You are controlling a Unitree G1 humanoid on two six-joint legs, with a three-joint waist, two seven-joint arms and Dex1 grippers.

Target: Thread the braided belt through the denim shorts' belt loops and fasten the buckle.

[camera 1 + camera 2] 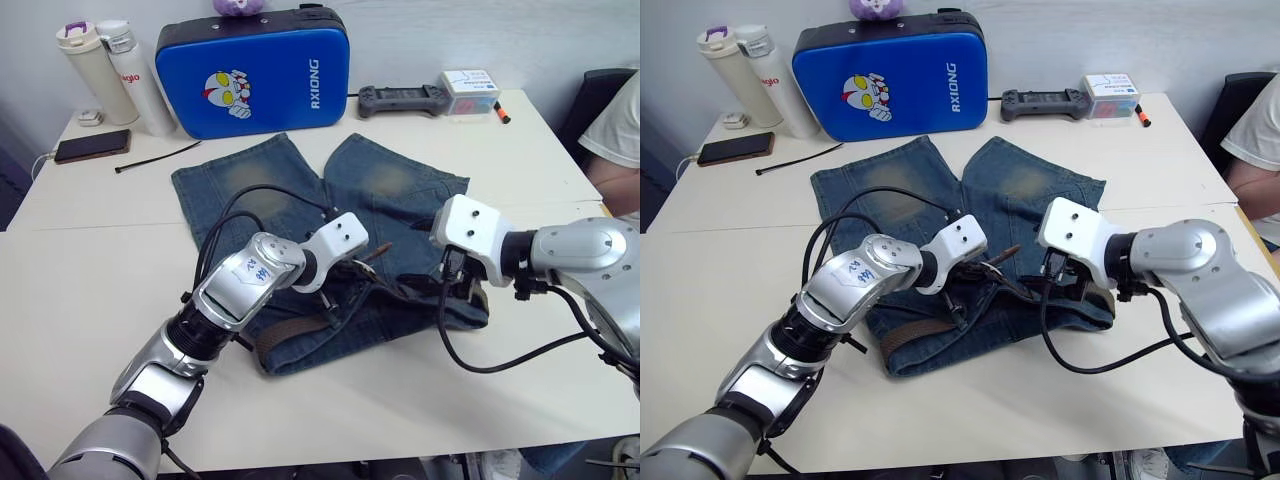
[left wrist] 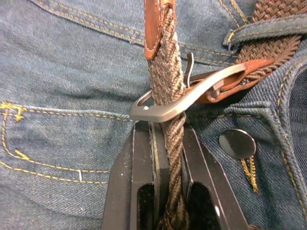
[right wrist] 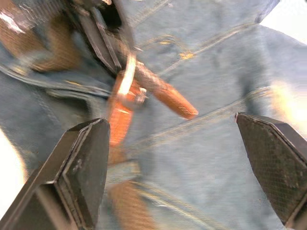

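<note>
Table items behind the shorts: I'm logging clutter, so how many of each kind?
Bottles: 2
Blue case: 1
Phone: 1
Black cable tie: 1
Game controller: 1
Small box: 1
Marker: 1
Small white case: 1
Total: 9

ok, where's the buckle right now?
On the denim shorts at the waistband, just past the left gripper, which pinches the braided belt running through the buckle.

Braided belt (image 2: 165, 72) lies on denim shorts (image 1: 390, 185) (buckle (image 2: 192, 96) around it).
</note>
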